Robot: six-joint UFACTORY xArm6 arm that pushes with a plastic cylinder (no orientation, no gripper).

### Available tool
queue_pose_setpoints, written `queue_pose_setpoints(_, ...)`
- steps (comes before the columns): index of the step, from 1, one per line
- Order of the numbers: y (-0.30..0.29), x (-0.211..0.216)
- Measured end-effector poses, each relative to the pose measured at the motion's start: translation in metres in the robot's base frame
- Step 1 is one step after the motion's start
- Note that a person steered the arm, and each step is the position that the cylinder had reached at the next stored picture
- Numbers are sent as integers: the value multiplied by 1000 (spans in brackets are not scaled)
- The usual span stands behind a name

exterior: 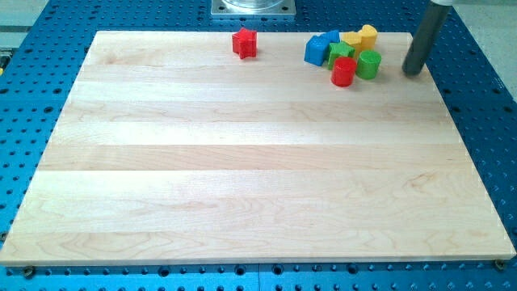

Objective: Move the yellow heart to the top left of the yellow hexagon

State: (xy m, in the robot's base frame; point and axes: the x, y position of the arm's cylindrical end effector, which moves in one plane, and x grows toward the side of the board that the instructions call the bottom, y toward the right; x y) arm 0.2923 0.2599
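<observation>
Two yellow blocks sit in a tight cluster at the view's top right. One (367,35) lies at the cluster's upper right and looks like the heart. The other (351,40) lies just left of it and looks like the hexagon, partly hidden by a green star (341,53). The two yellow blocks touch or nearly touch. My tip (414,73) rests on the board to the right of the cluster, about a block's width from the green cylinder (368,64), touching no block.
The cluster also holds two blue blocks (317,50) (331,38) on its left and a red cylinder (343,72) at its bottom. A red star (245,43) sits alone near the top edge. The wooden board (242,178) lies on a blue perforated table.
</observation>
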Motion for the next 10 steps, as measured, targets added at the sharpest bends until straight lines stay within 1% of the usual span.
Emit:
queue_pose_setpoints(1, -26, -9)
queue_pose_setpoints(2, -44, -26)
queue_pose_setpoints(4, -58, -72)
queue_pose_setpoints(5, -43, -75)
queue_pose_setpoints(6, -31, -99)
queue_pose_setpoints(8, -38, -101)
queue_pose_setpoints(10, -96, -101)
